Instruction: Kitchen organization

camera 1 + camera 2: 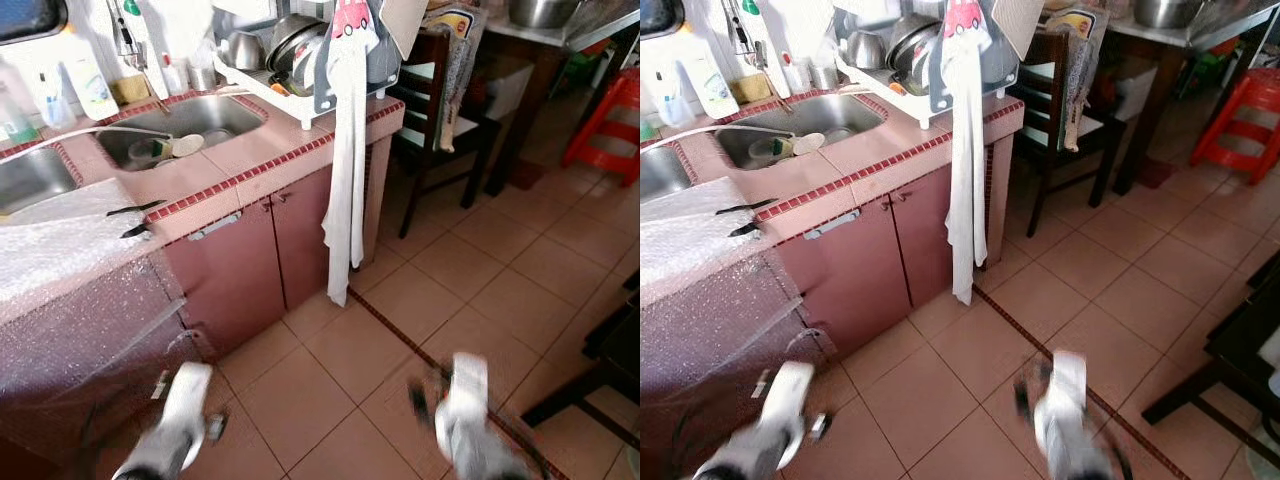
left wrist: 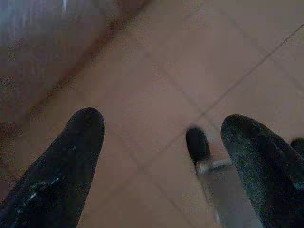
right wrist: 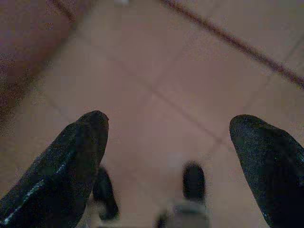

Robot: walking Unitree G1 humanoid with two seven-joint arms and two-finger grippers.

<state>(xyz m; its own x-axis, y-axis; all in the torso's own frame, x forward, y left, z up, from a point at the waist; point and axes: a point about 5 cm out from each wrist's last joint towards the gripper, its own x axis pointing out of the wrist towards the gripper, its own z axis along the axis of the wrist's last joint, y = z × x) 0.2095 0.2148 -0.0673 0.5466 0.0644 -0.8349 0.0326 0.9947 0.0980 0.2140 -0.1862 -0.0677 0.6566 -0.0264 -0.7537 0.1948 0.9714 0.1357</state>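
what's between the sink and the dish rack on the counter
In the left eye view, a bare strip of pink tiled counter lies between the sink and the dish rack.

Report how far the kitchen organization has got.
Looks in place: cookware stacked in the dish rack, a white towel hanging off the counter. In hand: nothing; left end effector and right end effector hang open over floor tiles. Possibly left: dishes in the sink. The stage cannot be told from this.
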